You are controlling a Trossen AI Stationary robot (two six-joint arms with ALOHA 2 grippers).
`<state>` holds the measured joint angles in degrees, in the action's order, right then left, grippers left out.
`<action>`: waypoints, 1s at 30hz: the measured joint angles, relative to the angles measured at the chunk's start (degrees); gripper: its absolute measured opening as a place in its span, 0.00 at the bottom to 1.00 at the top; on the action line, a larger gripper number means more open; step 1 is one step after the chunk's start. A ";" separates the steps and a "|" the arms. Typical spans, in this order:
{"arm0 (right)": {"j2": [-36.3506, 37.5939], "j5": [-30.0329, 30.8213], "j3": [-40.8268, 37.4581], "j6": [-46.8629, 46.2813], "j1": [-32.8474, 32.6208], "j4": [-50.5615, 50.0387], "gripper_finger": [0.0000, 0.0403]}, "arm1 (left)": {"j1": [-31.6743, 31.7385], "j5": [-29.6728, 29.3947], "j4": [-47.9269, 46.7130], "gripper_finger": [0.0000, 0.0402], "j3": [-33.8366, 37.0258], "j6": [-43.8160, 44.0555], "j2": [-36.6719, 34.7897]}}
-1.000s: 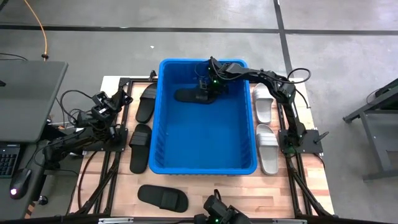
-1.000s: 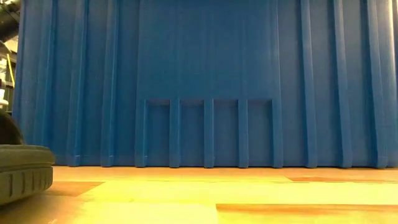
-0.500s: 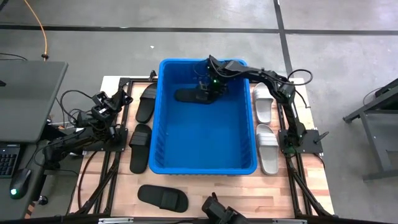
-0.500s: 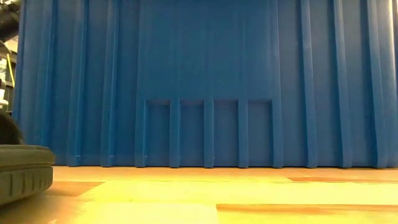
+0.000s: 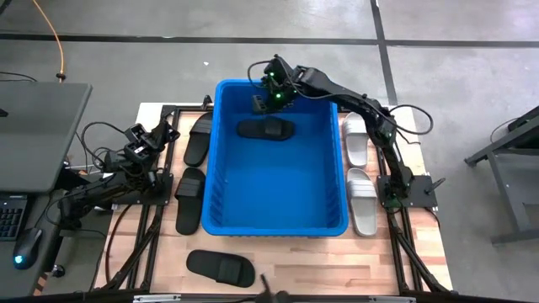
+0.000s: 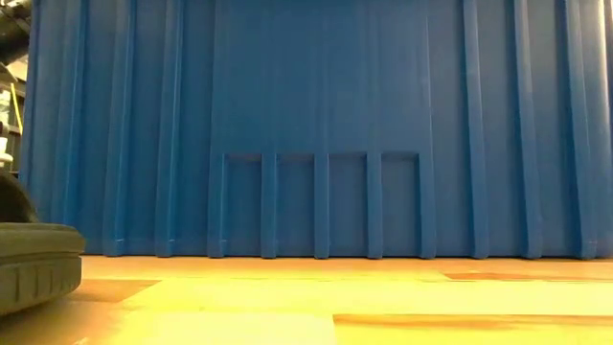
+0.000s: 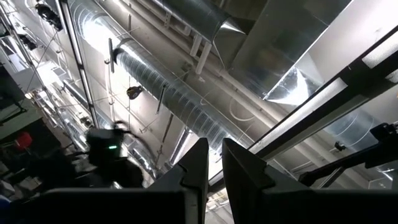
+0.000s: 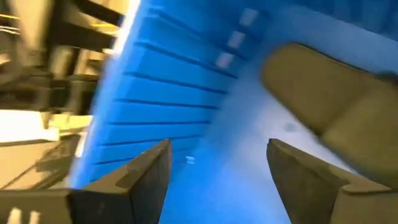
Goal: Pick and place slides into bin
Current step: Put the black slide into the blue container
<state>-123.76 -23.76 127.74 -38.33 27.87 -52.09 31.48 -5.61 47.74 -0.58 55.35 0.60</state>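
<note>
One black slide (image 5: 266, 130) is seen lying flat on the floor of the bin (image 5: 278, 220), toward its far end. The right end effector (image 5: 268, 91) is held above the bin's far rim, its fingers (image 8: 146, 174) spread apart with nothing between them; in the right wrist view the ribbed blue wall and the slide are seen past the empty gap. The left end effector (image 5: 165, 124) is parked at the left edge of the counter (image 5: 425, 252), pointed upward at the ceiling ducts, its fingers (image 7: 198, 163) closed with only a sliver between them and nothing gripped.

The rest of the slides remain on the counter: two black ones left of the bin (image 5: 199, 139) (image 5: 190, 199), one black one in front of it (image 5: 221, 267), and two light ones to its right (image 5: 355, 139) (image 5: 363, 200).

Several risks can be judged from this layout. The right arm is stretched across the bin's far corner, so the rim could be clipped and the bin shifted if the arm is swung sideways before being raised enough. The two light slides lie tight between the bin wall and the right arm's base; a finger could be jammed against the ribbed wall during a descent there, or a slide could be pushed along instead of grasped. A wide strap may be pinched only partly and the slide dropped short of the bin. The front slide lies near the counter's edge and could be nudged off.
</note>
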 joint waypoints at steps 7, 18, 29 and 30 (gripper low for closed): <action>0.02 -3.72 6.60 1.18 -7.79 -0.73 0.63 | -0.01 0.14 -0.90 0.09 0.00 0.00 0.00; 3.28 -9.23 7.09 3.28 -21.51 0.09 0.63 | -0.02 9.57 -1.86 0.09 -2.65 4.33 0.02; 6.71 -9.54 7.09 5.24 -26.85 19.64 0.63 | -0.02 13.72 -36.23 0.09 -26.14 -12.28 0.04; 7.20 -11.18 7.09 5.26 -27.43 21.70 0.63 | -0.02 13.70 -39.01 0.09 -28.08 -13.67 0.04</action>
<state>-116.57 -34.94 134.82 -33.06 0.44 -30.39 31.46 8.10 8.72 -28.66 41.68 0.64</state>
